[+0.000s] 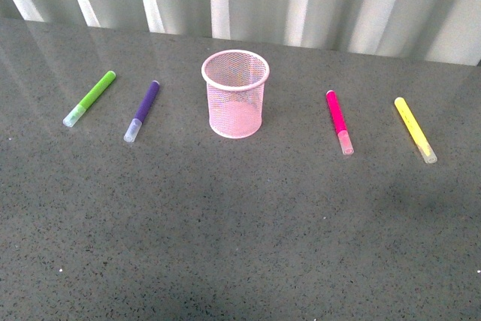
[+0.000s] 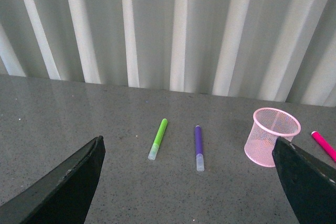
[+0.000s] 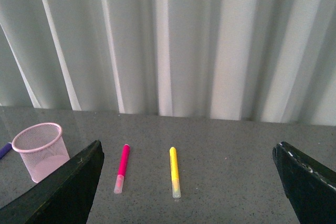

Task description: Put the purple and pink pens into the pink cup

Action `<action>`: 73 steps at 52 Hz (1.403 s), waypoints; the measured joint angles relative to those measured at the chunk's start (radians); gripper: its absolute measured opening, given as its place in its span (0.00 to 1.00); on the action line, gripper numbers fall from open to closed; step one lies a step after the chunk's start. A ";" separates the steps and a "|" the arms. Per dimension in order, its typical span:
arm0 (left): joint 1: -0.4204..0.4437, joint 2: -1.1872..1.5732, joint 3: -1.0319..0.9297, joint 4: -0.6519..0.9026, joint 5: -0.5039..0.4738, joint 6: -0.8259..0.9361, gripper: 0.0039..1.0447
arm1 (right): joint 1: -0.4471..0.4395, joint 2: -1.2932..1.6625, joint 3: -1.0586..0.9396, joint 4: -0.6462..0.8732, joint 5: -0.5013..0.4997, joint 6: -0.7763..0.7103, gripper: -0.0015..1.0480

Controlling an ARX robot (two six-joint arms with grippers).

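Front view, pink cup (image 1: 236, 107) apart between purple pen (image 1: 143, 110), pink pen (image 1: 338, 120)

- Left gripper (image 2: 187, 141): two flat matte black fingers (image 2: 68, 187), wedge-shaped, narrowing to blunt tips, with a pale worn line along the upper edge
- Right gripper (image 3: 187, 144): the same black wedge fingers (image 3: 307, 182), a few pale specks along one edge

Mouth of pink cup (image 1: 236, 114) open above; wide gaps to purple pen (image 1: 143, 109), pink pen (image 1: 338, 120); interior seemingly free.
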 joint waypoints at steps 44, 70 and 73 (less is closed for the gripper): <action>0.005 0.009 0.003 -0.012 0.018 -0.003 0.94 | 0.000 0.000 0.000 0.000 0.000 0.000 0.93; 0.043 1.371 0.918 -0.024 0.163 0.095 0.94 | 0.000 0.000 0.000 0.000 0.000 0.000 0.93; 0.044 1.495 1.013 -0.057 0.146 0.102 0.94 | 0.000 0.000 0.000 0.000 0.000 0.000 0.93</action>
